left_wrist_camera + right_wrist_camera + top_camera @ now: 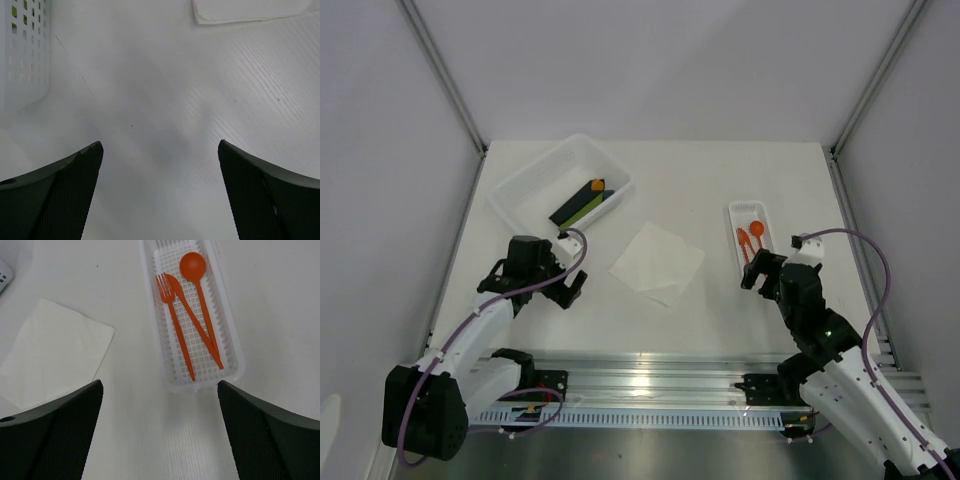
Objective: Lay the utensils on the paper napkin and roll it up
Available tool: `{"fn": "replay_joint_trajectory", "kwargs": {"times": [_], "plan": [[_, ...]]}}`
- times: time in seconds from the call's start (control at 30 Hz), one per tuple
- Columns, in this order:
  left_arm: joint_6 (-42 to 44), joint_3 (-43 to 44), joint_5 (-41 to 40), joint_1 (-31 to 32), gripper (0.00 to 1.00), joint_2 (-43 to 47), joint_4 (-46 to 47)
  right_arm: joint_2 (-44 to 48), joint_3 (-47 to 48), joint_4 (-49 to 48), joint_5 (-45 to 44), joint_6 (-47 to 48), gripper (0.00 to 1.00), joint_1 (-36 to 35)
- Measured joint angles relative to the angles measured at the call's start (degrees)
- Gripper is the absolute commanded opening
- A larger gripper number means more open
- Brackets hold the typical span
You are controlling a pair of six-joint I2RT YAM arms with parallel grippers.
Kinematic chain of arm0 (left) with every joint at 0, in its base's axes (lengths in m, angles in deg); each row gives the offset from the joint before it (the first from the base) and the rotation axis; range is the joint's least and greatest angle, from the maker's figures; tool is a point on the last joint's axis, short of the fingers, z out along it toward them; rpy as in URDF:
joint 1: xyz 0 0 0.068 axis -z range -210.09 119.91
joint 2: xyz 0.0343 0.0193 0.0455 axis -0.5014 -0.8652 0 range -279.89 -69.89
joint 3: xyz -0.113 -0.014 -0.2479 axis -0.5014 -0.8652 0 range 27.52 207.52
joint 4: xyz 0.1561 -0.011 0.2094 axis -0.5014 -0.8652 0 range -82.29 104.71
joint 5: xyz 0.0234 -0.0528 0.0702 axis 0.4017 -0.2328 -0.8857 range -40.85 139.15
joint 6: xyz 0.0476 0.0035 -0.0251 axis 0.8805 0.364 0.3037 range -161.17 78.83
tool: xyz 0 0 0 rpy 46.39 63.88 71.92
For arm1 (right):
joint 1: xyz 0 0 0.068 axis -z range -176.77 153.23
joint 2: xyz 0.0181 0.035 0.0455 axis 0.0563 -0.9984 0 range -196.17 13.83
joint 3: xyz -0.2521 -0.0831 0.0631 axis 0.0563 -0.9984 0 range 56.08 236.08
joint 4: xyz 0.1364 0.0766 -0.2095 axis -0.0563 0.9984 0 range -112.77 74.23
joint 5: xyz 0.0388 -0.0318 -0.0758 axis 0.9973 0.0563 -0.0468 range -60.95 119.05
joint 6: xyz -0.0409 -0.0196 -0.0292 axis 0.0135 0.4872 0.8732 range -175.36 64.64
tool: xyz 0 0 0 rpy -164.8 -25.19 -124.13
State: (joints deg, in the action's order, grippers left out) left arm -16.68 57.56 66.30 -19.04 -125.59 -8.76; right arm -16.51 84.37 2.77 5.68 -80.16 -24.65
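Jaws on both arms stand wide, empty; the thin utensils [195, 322] overlap in the far-right tray [172, 360], so a pinch could lift two or slip

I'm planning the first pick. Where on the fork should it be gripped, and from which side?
I'd take the fork by the near half of its handle, with the right end effector coming straight down, fingers across the handle. It lies flat in the tray, whose walls bar a sideways approach, and there the knife is farthest from it.
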Motion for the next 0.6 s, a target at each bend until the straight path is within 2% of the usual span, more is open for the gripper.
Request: {"fn": "replay_joint_trajectory", "kwargs": {"times": [0.17, 0.27, 0.3, 0.37, 0.4, 0.47, 0.5, 0.53, 0.6], "plan": [[-3.2, 2.0, 0.2, 0.0, 0.99, 0.0, -1.6, 2.3, 0.0, -0.3, -0.6, -2.1, 0.99, 0.0], [-4.9, 6.6, 4.3, 0.0, 0.99, 0.1, -3.2, 3.5, 0.4, -2.9, 1.4, -1.5, 0.99, 0.2], [-4.9, 7.9, 5.3, 0.0, 0.99, 0.1, -3.2, 3.3, 1.0, -4.4, 3.0, -0.7, 0.96, 0.3], [-4.9, 10.2, 5.1, 1.0, 0.99, -0.1, -2.5, 0.5, 4.0, -4.9, 3.7, 0.5, 0.80, 0.3], [-4.9, 10.8, 3.4, 2.3, 0.99, -0.4, -1.5, -2.6, 7.0, -4.3, 3.2, 1.1, 0.61, 0.4], [-4.6, 10.9, -1.9, 6.2, 1.00, -1.3, 1.0, -12.4, 15.6, -0.9, 1.6, 2.2, 0.45, 1.3], [-4.5, 10.6, -4.5, 8.4, 0.99, -2.1, 2.5, -18.2, 20.7, 1.2, 0.7, 2.6, 0.28, 2.0], [-4.5, 10.0, -6.4, 10.2, 0.99, -2.9, 4.0, -26.3, 27.3, 3.1, 0.1, 3.2, 0.22, 2.6], [-4.4, 7.8, -7.2, 12.1, 0.99, -3.6, 6.6, -36.8, 34.7, 4.8, -0.2, 4.1, 0.17, 3.5]]}}
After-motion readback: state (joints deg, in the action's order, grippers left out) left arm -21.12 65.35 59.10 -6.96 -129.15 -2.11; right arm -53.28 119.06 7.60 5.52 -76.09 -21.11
